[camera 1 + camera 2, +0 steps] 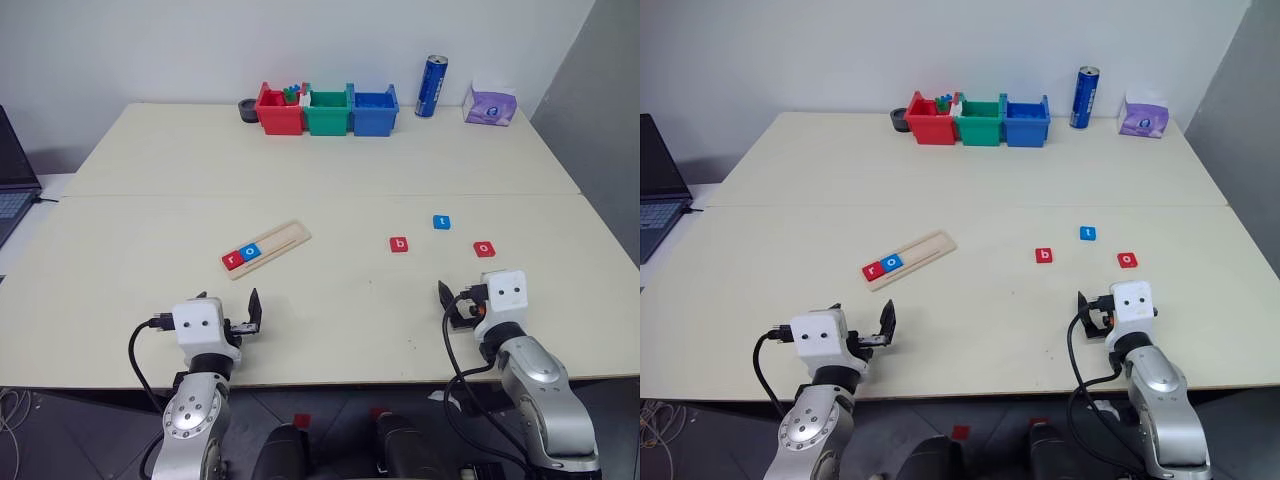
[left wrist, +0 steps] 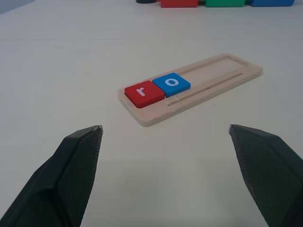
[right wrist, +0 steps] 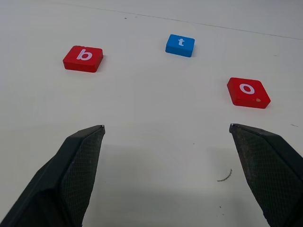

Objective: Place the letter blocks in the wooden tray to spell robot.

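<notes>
While head views blur letters, wrist views read red "b" tile [image 3: 84, 58].

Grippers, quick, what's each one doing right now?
Left gripper: open, holding nothing.
Right gripper: open, holding nothing.

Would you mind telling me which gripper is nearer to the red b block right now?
Right. The right gripper hovers open just short of the red b block, slightly to its right; the left gripper sits well across the table by the wooden tray.
</notes>
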Controlling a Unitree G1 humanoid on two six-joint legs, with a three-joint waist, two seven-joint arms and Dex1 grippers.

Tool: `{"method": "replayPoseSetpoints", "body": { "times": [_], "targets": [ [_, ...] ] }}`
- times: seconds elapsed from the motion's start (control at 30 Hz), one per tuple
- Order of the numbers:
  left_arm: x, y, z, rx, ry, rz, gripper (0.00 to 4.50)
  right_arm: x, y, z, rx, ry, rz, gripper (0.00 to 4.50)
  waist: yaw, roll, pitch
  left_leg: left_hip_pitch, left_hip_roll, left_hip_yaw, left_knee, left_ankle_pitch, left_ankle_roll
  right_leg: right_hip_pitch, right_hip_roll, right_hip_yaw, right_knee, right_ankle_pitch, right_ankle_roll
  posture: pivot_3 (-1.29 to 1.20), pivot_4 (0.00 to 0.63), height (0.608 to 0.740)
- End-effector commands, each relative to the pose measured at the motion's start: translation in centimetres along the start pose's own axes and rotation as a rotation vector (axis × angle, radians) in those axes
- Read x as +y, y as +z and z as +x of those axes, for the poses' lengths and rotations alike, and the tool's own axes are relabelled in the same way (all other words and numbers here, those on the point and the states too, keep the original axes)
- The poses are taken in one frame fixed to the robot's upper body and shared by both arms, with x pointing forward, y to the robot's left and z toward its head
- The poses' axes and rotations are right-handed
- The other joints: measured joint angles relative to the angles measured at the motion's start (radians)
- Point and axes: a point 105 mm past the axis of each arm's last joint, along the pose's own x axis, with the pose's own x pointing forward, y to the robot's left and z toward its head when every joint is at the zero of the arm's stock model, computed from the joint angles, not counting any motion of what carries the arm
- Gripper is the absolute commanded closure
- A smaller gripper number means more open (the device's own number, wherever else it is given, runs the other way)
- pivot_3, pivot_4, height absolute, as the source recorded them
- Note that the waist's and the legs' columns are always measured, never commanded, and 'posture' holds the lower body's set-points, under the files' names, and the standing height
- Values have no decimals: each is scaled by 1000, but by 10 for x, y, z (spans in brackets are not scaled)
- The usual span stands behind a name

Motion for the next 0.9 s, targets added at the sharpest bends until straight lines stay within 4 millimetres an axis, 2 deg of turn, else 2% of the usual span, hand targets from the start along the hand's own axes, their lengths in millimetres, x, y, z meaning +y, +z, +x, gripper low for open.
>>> {"method": "replayPoseSetpoints", "body": {
  "times": [0.03, 0.37, 0.5, 0.6, 0.67, 0.77, 0.9],
  "targets": [
    [2, 16, -2, -64, 13, 1, 0, 2, 18, -3, -76, 11, -11, 14, 0, 0, 0, 0, 0, 0, 0, 0, 0, 0, 0, 0, 0, 0, 0, 0, 150, 740],
    [5, 18, 1, -71, 9, 11, 0, 1, 21, -3, -87, 12, -18, 14, 0, 0, 0, 0, 0, 0, 0, 0, 0, 0, 0, 0, 0, 0, 0, 0, 150, 740],
    [15, 26, 9, -104, 14, 25, 0, 4, 44, 6, -156, 56, -61, 14, -1, 0, 0, 0, 0, 0, 0, 0, 0, 0, 0, 0, 0, 0, 0, 0, 150, 740],
    [26, 38, 23, -135, -22, 42, 0, 19, 73, 17, -220, 185, -88, 14, -2, 0, 0, 1, 0, 0, 0, 0, 0, 0, 1, -1, 0, 0, 0, 0, 150, 740],
    [27, 43, 34, -133, -108, 42, 0, 31, 81, 20, -214, 299, -79, 14, -2, -1, 0, 1, 0, 0, 0, 0, 0, 0, 1, -2, 1, 0, 0, 0, 150, 740],
    [24, 52, 47, -119, -300, 50, 0, 53, 80, 16, -154, 550, -114, 14, 3, -1, 0, 0, 1, -2, 0, 0, 0, 0, 1, -4, 0, -1, -1, 0, 150, 740],
    [27, 49, 56, -43, -499, 76, 0, 69, 71, -1, -44, 848, -155, 14, 1, -1, 0, -3, 1, -2, 0, 0, 1, -1, 1, -5, -3, -1, -2, 0, 150, 740]
  ]
}}
